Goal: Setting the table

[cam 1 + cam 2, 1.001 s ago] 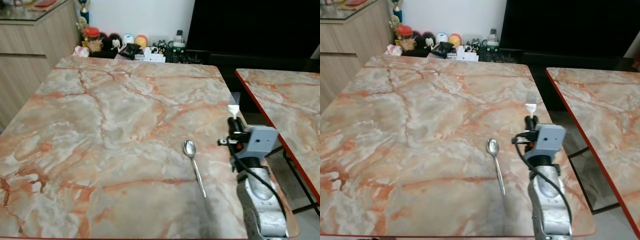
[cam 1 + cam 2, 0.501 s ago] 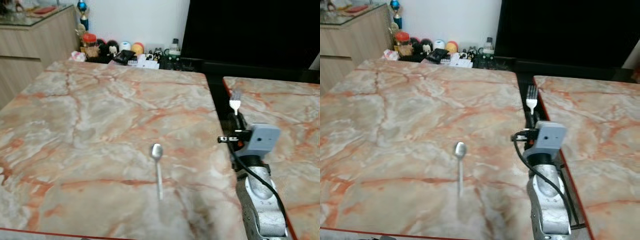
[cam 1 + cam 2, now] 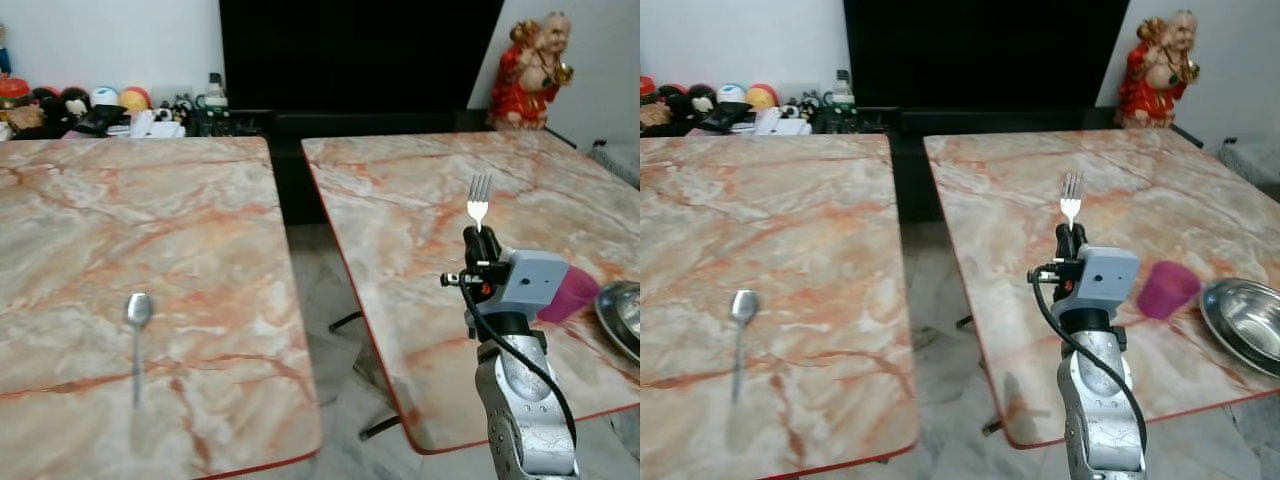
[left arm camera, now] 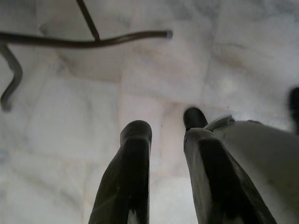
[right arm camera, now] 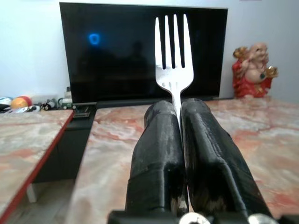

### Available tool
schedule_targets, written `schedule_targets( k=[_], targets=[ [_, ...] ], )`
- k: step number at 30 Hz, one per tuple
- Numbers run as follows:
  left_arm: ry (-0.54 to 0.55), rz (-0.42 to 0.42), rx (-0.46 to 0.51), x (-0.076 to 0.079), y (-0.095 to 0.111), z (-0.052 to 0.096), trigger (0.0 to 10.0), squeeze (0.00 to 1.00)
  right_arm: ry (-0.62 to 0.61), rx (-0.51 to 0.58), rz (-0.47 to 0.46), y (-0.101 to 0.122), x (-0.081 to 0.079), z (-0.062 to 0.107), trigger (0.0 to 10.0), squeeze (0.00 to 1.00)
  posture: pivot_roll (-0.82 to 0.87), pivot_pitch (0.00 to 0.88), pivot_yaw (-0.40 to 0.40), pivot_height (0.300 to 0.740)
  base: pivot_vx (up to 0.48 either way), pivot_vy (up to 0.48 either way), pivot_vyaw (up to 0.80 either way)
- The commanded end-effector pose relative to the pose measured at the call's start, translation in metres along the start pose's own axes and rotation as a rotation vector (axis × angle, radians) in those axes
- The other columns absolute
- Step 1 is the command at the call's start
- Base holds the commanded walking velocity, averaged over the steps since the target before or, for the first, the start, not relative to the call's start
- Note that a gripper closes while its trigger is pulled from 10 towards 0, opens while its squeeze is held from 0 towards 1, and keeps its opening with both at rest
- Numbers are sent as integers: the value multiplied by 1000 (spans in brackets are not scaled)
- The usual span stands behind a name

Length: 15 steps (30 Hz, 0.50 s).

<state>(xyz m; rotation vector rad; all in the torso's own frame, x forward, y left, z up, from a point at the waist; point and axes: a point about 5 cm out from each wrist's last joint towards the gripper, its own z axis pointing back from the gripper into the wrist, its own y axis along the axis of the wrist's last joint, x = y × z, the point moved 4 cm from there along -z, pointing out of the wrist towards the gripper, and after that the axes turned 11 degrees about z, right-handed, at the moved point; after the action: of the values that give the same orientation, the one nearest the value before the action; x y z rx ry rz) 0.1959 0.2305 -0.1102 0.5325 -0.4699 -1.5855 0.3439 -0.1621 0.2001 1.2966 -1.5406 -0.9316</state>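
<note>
My right gripper is shut on a silver fork that points forward, nearly level, tines away from me, over the near part of the right marble table. The right wrist view has the fork clamped between the two black fingers. A silver spoon lies on the left marble table, near its front edge. On the right table sit a pink cup and a steel bowl, to the right of my gripper. My left gripper hangs open over the pale floor.
A gap of marble floor runs between the two tables. A black TV and a low shelf of small toys and bottles stand at the back. A red figurine sits at the back right.
The view has swung to the right: the spoon and left table have shifted left, and the right table with cup and bowl has come into view. The fork stays clamped nearly level, pointing forward.
</note>
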Motion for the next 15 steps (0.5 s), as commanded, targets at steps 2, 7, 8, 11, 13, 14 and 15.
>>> schedule_targets(
  k=[2, 7, 8, 11, 13, 14, 15],
  targets=[
    [-16, 14, -37, 8, -12, 1, 10000, 0, -18, 17, 12, 4, 6, 0, 10000, 0, -31, 83, -5, 740, 0, -480, 0],
    [-15, 17, -34, 9, -11, 0, 10000, 0, -24, 20, 14, 5, 7, -1, 10000, 0, -29, 89, -2, 740, 0, -480, 0],
    [-14, 17, -33, 8, -11, 0, 10000, 0, -25, 22, 14, 5, 7, -2, 10000, 0, -29, 90, -1, 740, 0, -480, 0],
    [-13, 19, -33, 8, -11, 0, 10000, 0, -26, 23, 15, 5, 7, -2, 10000, 0, -29, 91, -1, 740, 0, -480, 0],
    [-12, 21, -31, 8, -10, 0, 10000, 0, -30, 25, 16, 6, 8, -2, 10000, 0, -29, 93, 0, 740, 0, -480, 0],
    [-12, 21, -30, 8, -10, 0, 10000, 0, -32, 26, 17, 6, 8, -2, 10000, 0, -30, 94, 1, 740, 0, -480, 0],
    [-12, 21, -30, 8, -10, 0, 10000, 0, -34, 27, 18, 6, 8, -2, 10000, 0, -32, 97, 2, 740, 0, -480, 0]
  ],
)
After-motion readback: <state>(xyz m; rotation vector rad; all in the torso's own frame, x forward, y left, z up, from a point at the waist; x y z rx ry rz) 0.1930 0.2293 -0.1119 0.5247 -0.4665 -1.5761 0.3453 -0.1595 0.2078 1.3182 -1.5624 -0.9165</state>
